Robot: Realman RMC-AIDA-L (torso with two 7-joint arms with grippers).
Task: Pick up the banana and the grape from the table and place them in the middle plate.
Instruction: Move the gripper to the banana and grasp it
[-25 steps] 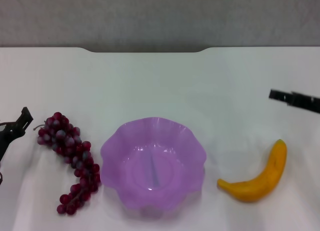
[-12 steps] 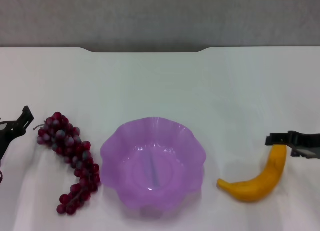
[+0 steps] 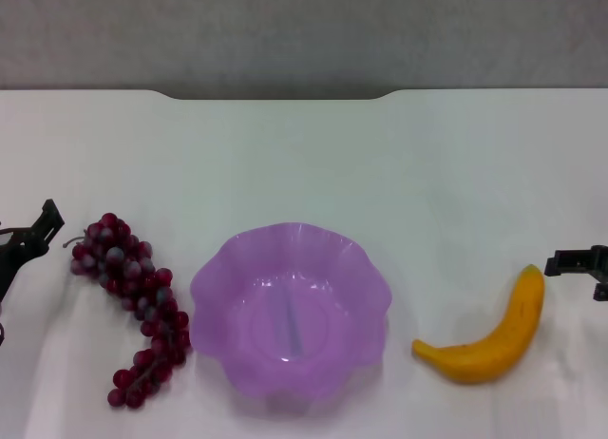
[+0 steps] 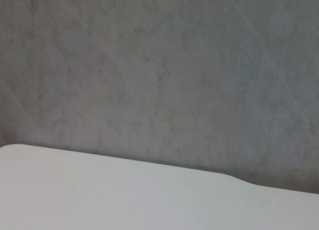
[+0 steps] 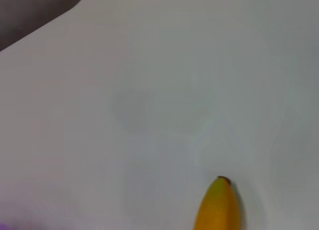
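Room to move on the table

My right claw sits at the right edge, just beside the far tip of the banana, with nothing between us. The strip of table beyond the plate is bare from side to side, so either arm could cross there. Between banana and plate lies a bare gap. The plate's raised wavy rim stands in the way of any low pass from either side. My left claw is at the left edge, near the grapes, which lie close along the plate's left rim
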